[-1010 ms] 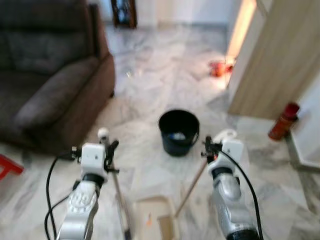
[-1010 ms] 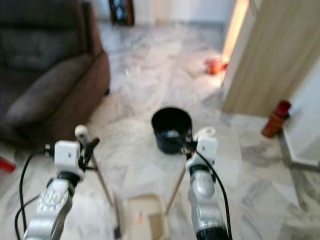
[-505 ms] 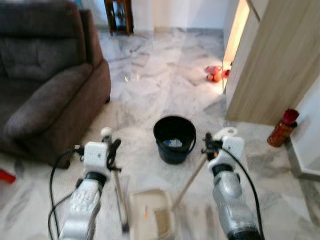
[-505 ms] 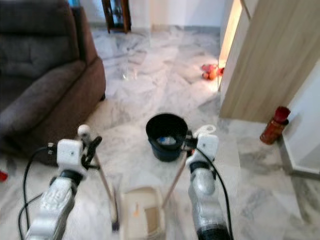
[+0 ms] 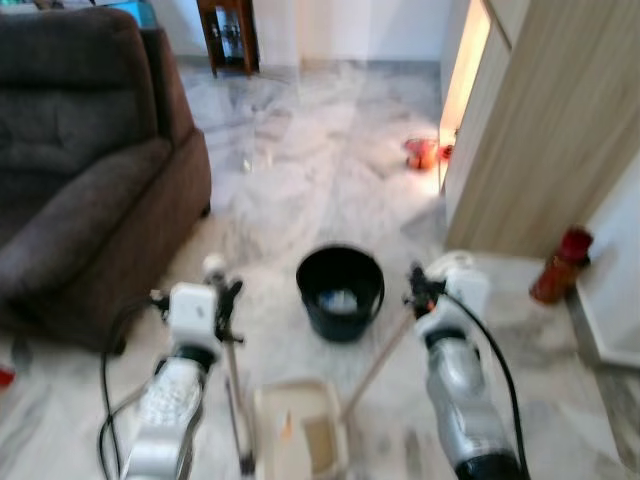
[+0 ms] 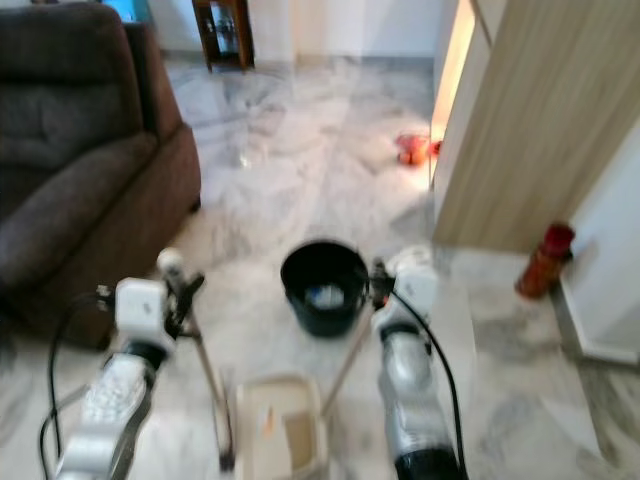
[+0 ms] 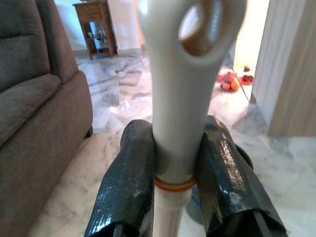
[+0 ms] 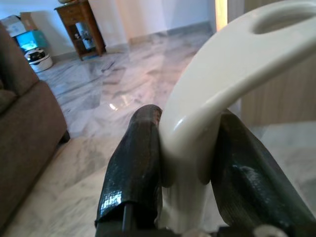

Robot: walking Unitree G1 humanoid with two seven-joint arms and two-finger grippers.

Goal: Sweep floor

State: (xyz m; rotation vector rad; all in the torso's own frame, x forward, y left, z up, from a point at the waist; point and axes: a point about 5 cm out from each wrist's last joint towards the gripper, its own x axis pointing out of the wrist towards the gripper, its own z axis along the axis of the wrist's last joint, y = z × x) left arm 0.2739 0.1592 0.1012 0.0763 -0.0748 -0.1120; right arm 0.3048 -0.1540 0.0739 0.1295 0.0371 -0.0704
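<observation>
Two grippers, each clamped on a handle.
Beside the sofa (image 5: pixel 90 190), the left gripper (image 7: pixel 178 192) grasps the broom (image 5: pixel 233 385); dustpan (image 5: pixel 300 440) and black bucket (image 5: pixel 340 291) lie between; right gripper (image 8: pixel 185 173) clenches the dustpan handle (image 5: pixel 378 365).

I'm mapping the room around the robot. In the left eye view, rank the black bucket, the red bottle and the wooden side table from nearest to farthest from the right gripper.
1. Black bucket: on the floor just ahead-left of the right gripper.
2. Red bottle: to the right, by the wood panel.
3. Wooden side table: far back, against the wall.
</observation>
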